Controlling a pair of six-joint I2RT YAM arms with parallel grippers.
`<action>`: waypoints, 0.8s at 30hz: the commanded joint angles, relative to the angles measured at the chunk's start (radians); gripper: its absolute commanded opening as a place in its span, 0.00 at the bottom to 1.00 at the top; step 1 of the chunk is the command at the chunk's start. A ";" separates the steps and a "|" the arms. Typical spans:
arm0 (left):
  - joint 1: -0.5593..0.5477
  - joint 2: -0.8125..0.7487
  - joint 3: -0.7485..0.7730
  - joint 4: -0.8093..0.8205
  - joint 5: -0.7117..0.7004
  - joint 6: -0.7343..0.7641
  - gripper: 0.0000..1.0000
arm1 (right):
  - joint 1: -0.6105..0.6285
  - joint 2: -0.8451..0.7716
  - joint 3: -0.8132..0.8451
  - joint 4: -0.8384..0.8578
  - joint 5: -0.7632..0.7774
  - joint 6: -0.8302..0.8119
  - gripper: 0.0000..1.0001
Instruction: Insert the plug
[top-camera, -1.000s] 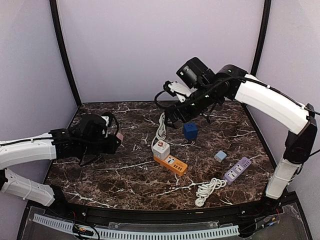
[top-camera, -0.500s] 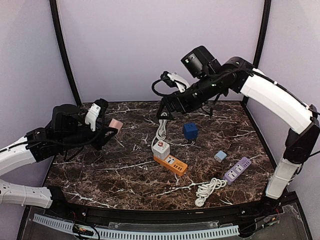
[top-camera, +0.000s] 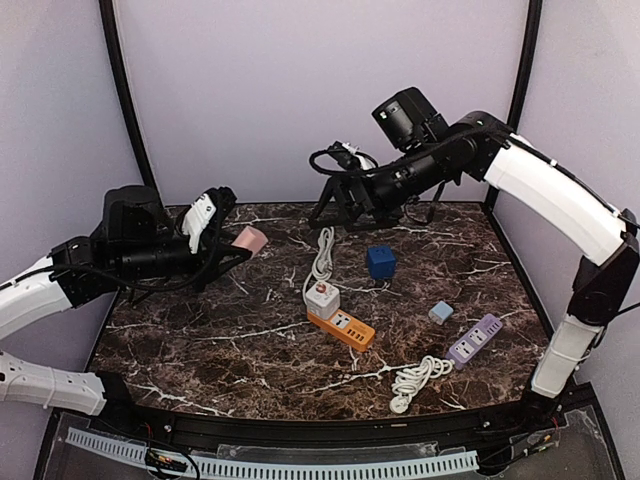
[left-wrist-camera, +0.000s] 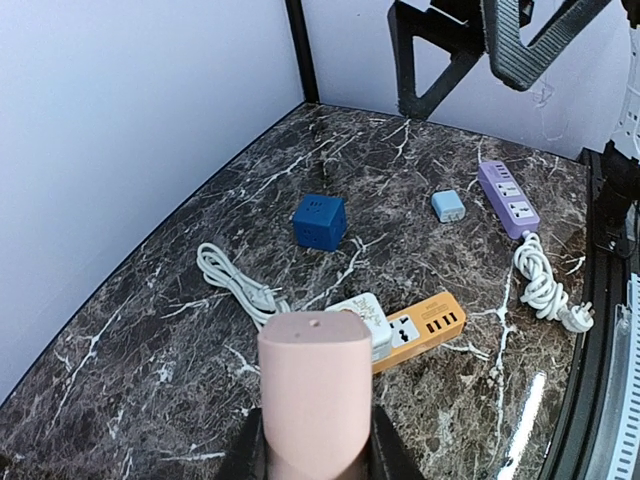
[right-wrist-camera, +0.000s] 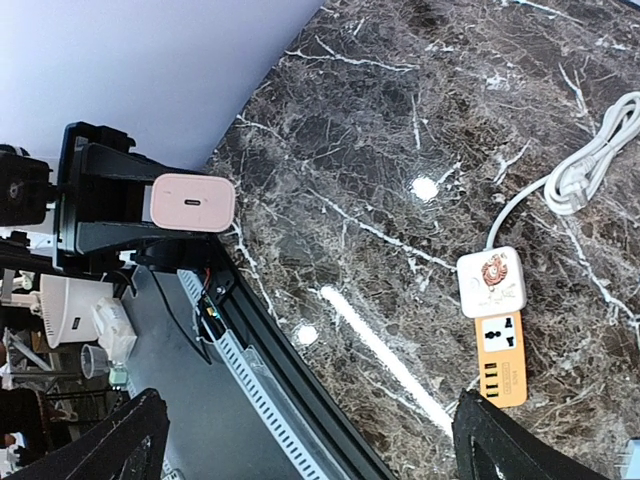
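Left gripper (top-camera: 236, 244) clamps the pink plug (left-wrist-camera: 315, 385) aloft, well left of the orange strip (top-camera: 342, 327), held high, we judge, to hand it over to the right gripper. Right gripper (top-camera: 335, 207) hangs wide open, empty, at the back.

Two strips — orange strip (top-camera: 345, 330), purple strip (top-camera: 475, 339) — one blue cube (top-camera: 380, 262), one pink charger (top-camera: 247, 240), one pale-blue adapter (top-camera: 440, 312).

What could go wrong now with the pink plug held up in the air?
The orange power strip lies loose, and the right gripper hangs open far from it, so pushing could slide the strip. The left gripper grips the pink plug only near one end; it might tilt on contact.
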 joint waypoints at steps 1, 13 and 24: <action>-0.006 0.032 0.061 -0.021 0.114 0.071 0.01 | -0.007 -0.021 0.002 0.034 -0.099 0.035 0.98; -0.006 0.150 0.192 -0.035 0.441 0.004 0.01 | -0.006 -0.196 -0.186 0.279 -0.080 -0.292 0.97; -0.006 0.226 0.216 0.088 0.680 -0.138 0.01 | -0.004 -0.339 -0.393 0.460 -0.173 -0.614 0.98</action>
